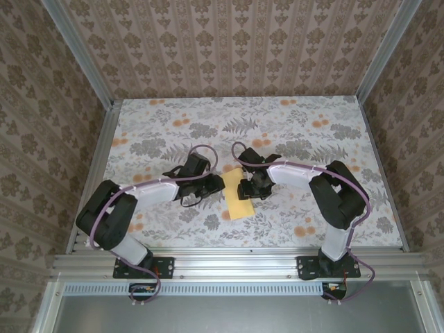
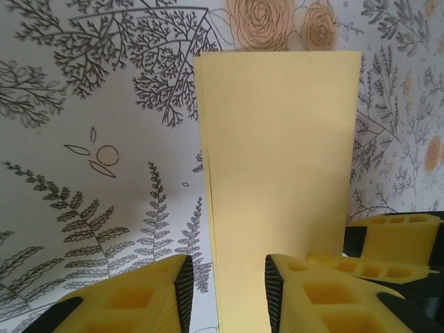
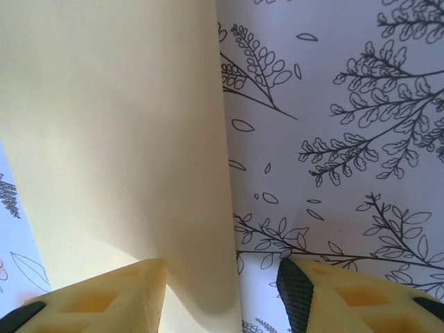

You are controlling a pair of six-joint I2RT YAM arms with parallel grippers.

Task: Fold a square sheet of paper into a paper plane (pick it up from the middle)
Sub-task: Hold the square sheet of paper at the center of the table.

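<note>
Folded yellow paper (image 2: 277, 180), floral tabletop (image 2: 104, 139), fingers (image 2: 132, 298) apart

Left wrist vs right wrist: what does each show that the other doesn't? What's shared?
Left wrist: the folded pale-yellow paper sheet to its far end, orange printed roses beyond it, a yellow finger of the right gripper alongside. Right wrist: a soft shadow on the sheet near its jaws. Both: the sheet on the grey fern-print tablecloth, one long edge between open jaws, left gripper included.
</note>
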